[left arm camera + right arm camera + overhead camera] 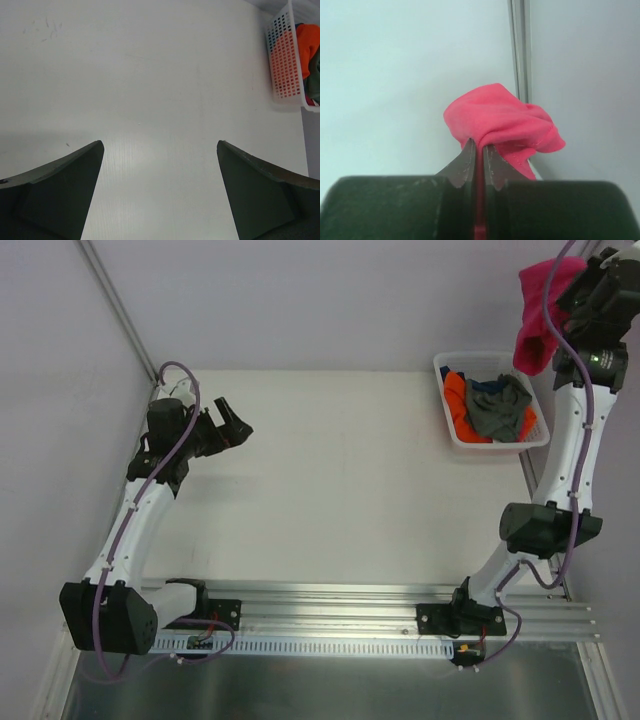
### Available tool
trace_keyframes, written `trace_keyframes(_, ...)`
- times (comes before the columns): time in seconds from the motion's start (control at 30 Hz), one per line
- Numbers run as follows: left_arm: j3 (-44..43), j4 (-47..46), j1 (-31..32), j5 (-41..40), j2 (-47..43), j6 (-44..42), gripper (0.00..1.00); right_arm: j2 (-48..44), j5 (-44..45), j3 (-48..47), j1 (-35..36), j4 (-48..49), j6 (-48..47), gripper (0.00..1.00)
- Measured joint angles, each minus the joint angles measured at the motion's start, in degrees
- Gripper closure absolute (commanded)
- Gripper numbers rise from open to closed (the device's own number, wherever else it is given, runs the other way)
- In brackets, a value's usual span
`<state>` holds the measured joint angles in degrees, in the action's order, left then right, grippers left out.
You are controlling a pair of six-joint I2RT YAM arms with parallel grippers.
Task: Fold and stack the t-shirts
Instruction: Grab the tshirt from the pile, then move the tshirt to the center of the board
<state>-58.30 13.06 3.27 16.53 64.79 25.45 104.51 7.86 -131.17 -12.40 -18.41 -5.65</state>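
Pink t-shirt (541, 315) held high over the table's (330, 480) far right corner.
Right gripper (479, 150) pinches it above the white basket (449, 431) holding a grey t-shirt (500, 406) and an orange t-shirt (456, 400); left gripper (160, 145) spread wide near the left edge.

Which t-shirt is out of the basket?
The pink t-shirt, held up in the right gripper; the grey t-shirt and orange t-shirt lie in the white basket.

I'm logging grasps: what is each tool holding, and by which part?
The right tool is shut on the pink t-shirt, pinching a bunched fold; which part of the shirt cannot be told. The left tool holds nothing.
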Motion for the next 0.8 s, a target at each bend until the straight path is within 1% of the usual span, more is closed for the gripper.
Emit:
trace_keyframes(0.1, 0.0, 0.07, 0.0, 0.0, 0.31, -0.52, 0.01, -4.81, -0.96, -1.05, 0.17, 2.23, -0.07, 0.99)
trace_keyframes(0.23, -0.02, 0.07, 0.0, -0.02, 0.57, -1.01, 0.01, -7.93, -2.4, -1.11, 0.17, 3.21, 0.0, 0.99)
trace_keyframes(0.37, -0.07, 0.04, 0.0, -0.07, 1.07, -1.07, 0.01, -8.26, -3.8, 0.09, 0.28, 3.1, 0.04, 0.99)
trace_keyframes(0.57, -0.35, 0.09, 0.0, -0.07, 1.79, -1.07, 0.01, -8.26, -5.2, 4.35, 0.28, 0.66, 0.28, 0.99)
trace_keyframes(0.8, -0.37, 0.07, 0.0, -0.07, 1.79, -1.11, 0.01, -8.24, -6.03, 5.42, 0.48, -0.76, 0.48, 0.99)
